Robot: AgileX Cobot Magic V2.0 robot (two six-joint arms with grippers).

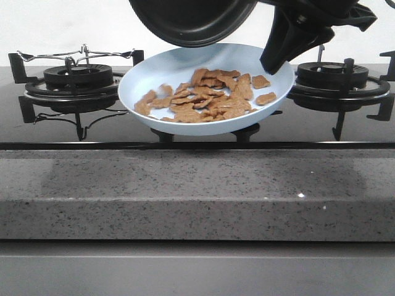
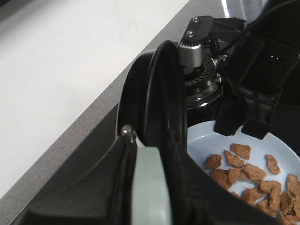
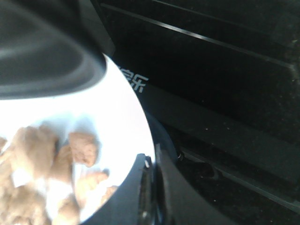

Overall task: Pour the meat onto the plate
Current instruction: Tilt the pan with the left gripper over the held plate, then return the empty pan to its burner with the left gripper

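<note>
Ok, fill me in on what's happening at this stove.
The left claw grips the handle of a black pan and holds it tipped steeply over a pale-blue plate. The right claw clamps the plate's rim and holds it tilted between the two burners of the stove. The meat lies scattered across the plate, and a piece or two can be seen still falling from the pan.
</note>
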